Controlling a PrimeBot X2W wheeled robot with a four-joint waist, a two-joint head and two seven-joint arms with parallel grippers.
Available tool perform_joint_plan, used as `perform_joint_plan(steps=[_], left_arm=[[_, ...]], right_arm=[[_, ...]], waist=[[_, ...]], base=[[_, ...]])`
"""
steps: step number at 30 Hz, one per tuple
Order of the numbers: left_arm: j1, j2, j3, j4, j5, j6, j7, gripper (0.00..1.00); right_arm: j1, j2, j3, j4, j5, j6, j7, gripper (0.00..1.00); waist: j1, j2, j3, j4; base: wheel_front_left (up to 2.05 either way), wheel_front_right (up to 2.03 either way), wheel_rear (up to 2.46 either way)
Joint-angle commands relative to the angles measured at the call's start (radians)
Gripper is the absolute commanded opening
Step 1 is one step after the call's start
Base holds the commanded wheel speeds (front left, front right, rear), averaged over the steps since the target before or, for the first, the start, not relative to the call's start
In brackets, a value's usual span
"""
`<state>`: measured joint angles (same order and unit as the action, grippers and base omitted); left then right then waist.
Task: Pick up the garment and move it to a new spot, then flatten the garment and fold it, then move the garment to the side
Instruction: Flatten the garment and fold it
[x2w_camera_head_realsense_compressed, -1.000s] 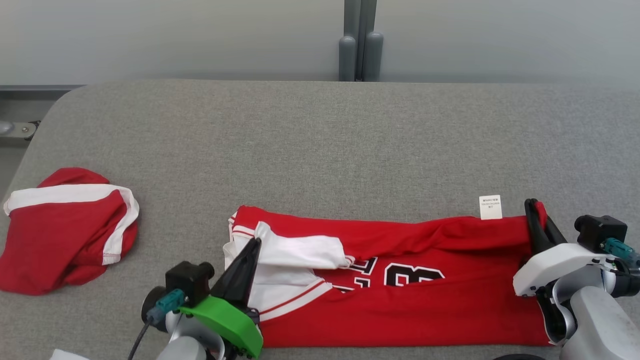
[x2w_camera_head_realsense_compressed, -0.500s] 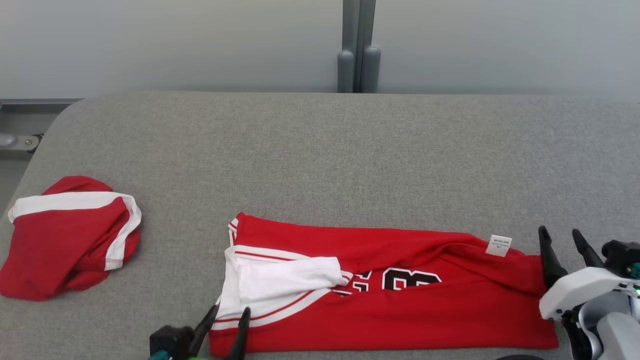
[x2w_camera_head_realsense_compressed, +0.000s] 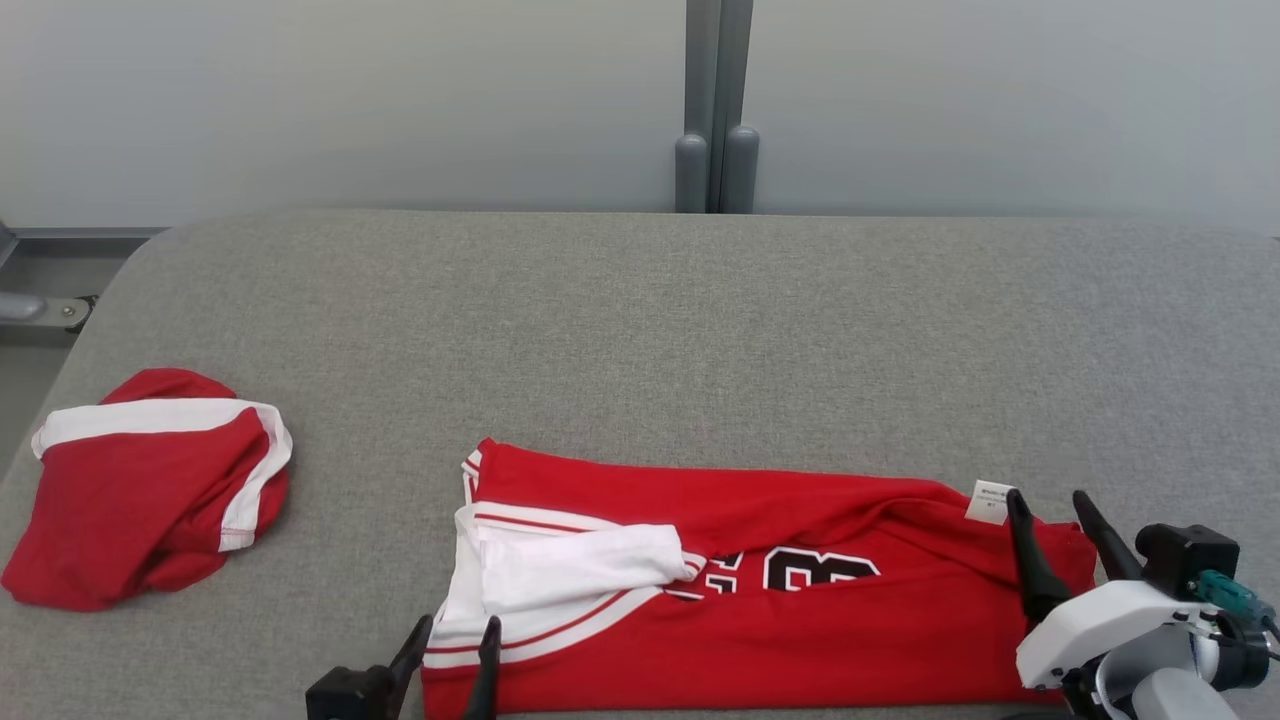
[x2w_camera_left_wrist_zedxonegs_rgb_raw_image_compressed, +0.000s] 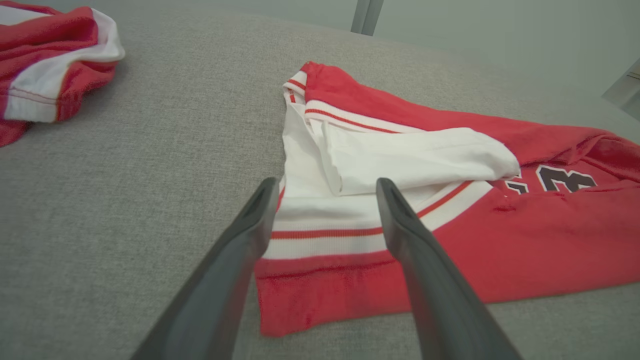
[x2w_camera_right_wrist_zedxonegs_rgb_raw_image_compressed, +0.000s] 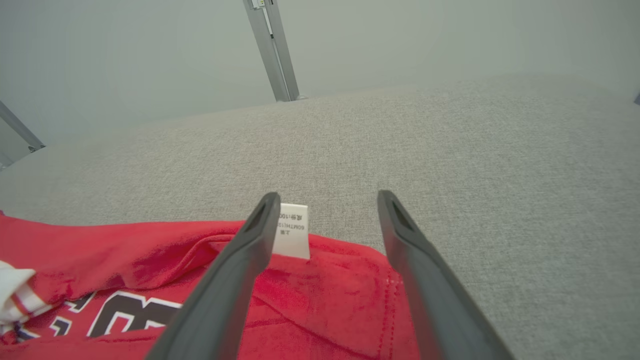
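A: Head view first. Where is the garment?

B: The red knit jersey with white trim, folded into a long band, lies flat on the grey fabric-covered table. It is on the near side, well apart from the grey double post behind the far edge. Its long axis runs across the table: the white-trimmed end points left of the post, and the end with the small white care label points right

A: And the grippers?

B: The left gripper has its dark fingers spread at the jersey's near left corner. The right gripper, also spread, is over the right end by the label. Far left of the post lies a crumpled red-and-white cloth bundle, well apart from the jersey

A: Left wrist view?

B: The left gripper is parted astride the striped white band at the jersey's end; I cannot tell if it touches. A folded white sleeve lies on top, on the side towards the post

A: Right wrist view?

B: The right gripper is apart over the red hem of the jersey. The label is just beside one finger, with the post far beyond
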<state>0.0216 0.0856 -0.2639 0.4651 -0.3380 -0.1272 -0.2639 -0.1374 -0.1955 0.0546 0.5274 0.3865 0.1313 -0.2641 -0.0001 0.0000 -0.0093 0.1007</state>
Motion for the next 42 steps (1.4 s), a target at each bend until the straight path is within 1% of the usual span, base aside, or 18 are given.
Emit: perform_joint_plan(steps=[1, 8, 13, 20, 35, 42], left_arm=[[-0.012, -0.003, 0.002, -0.004, 0.008, -0.004, 0.0, 1.0], [-0.004, -0.017, -0.018, -0.026, 0.002, -0.005, 0.0, 1.0], [-0.009, -0.02, -0.027, -0.039, 0.001, -0.005, 0.0, 1.0], [-0.022, -0.021, -0.035, -0.052, 0.013, -0.005, 0.0, 1.0], [0.0, -0.026, -0.013, -0.06, 0.027, -0.005, 0.0, 1.0], [-0.003, -0.028, -0.014, -0.046, 0.022, -0.005, 0.0, 1.0]], right_arm=[[0.019, 0.005, 0.008, -0.004, 0.009, -0.001, 0.0, 1.0], [0.04, 0.018, 0.061, -0.003, 0.026, -0.001, 0.0, 1.0], [0.05, 0.021, 0.074, 0.001, 0.036, -0.001, 0.0, 1.0], [0.061, 0.016, 0.057, 0.0, 0.041, -0.001, 0.0, 1.0], [0.066, 0.015, 0.051, 0.004, 0.043, -0.001, 0.0, 1.0], [0.06, 0.01, 0.013, 0.016, 0.033, -0.001, 0.0, 1.0]], waist=[[0.0001, 0.0, -0.002, 0.0], [0.0001, 0.0, -0.012, -0.009], [0.0001, 0.0, -0.018, -0.008], [0.0001, 0.0, -0.024, -0.011], [0.0001, 0.0, -0.04, -0.027], [0.0001, 0.0, -0.033, -0.038]], base=[[0.0, 0.0, 0.0], [0.0, 0.0, 0.0], [0.0, 0.0, 0.0], [0.0, 0.0, 0.0], [0.0, 0.0, 0.0], [0.0, 0.0, 0.0]])
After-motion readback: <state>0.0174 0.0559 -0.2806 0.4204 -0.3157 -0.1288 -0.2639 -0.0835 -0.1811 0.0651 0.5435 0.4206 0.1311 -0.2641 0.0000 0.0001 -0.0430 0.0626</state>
